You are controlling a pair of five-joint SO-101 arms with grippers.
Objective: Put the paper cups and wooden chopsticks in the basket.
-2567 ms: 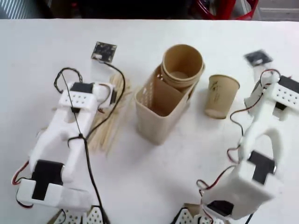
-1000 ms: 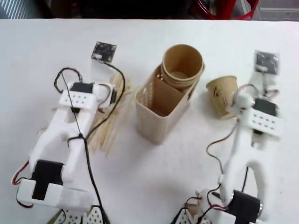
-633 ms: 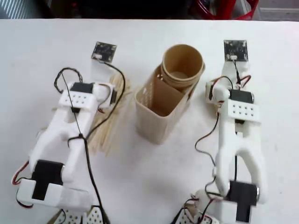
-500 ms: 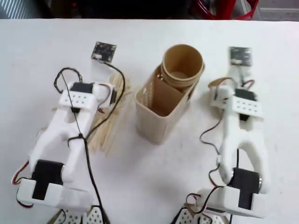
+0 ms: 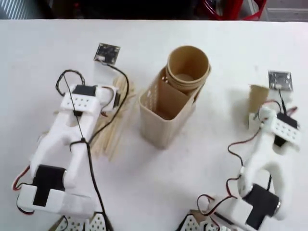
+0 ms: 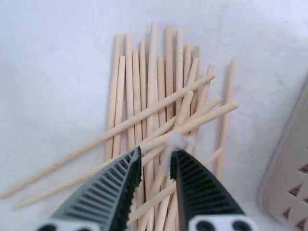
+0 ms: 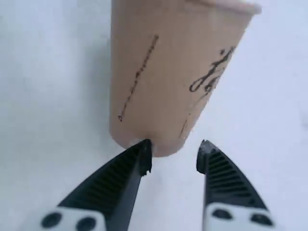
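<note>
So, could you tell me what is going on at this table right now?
Cups and chopsticks are being tidied into the basket. A stack of paper cups already sits in it. The left gripper hangs over the pile of wooden chopsticks beside the basket, jaws slightly apart. The right gripper is open at the base of a loose paper cup on the table, not gripping it.

The white bench (image 5: 159, 187) carries a basket (image 5: 161, 122) at its middle. Wooden chopsticks (image 5: 111, 142) lie scattered to the basket's left. A paper cup (image 5: 258, 97) sits far to its right.
</note>
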